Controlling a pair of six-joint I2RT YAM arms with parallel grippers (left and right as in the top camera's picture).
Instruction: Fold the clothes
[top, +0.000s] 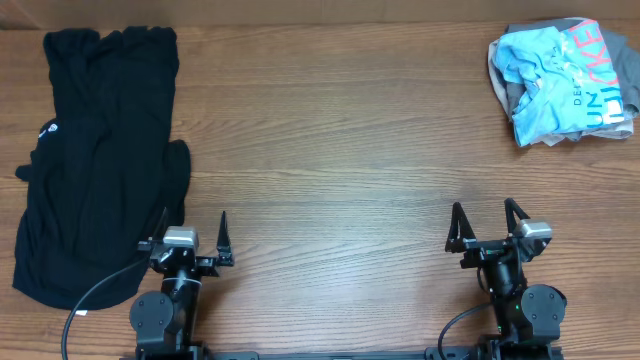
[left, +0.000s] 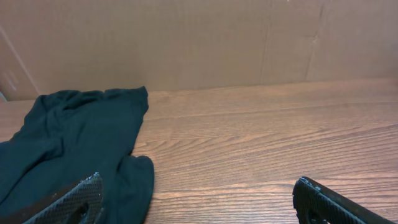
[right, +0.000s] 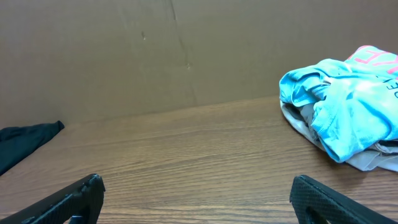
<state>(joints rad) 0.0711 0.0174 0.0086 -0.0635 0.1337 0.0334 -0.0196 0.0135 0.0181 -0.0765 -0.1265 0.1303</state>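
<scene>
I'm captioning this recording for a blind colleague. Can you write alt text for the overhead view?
A limp black fabric garment lies spread at the left of a wooden table, and a crumpled pile of light blue and grey clothes sits at the far right corner. Both the left gripper and right gripper are open and empty at the near edge.

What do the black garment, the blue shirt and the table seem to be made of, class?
Black garment: soft matte knit fabric, probably; it lies limp in loose folds with no sheen.
Blue shirt: thin fabric, likely cotton jersey; crumpled, with printed lettering.
Table: wood or a wood-look laminate; brown grain lines run across a smooth, slightly glossy surface.
</scene>
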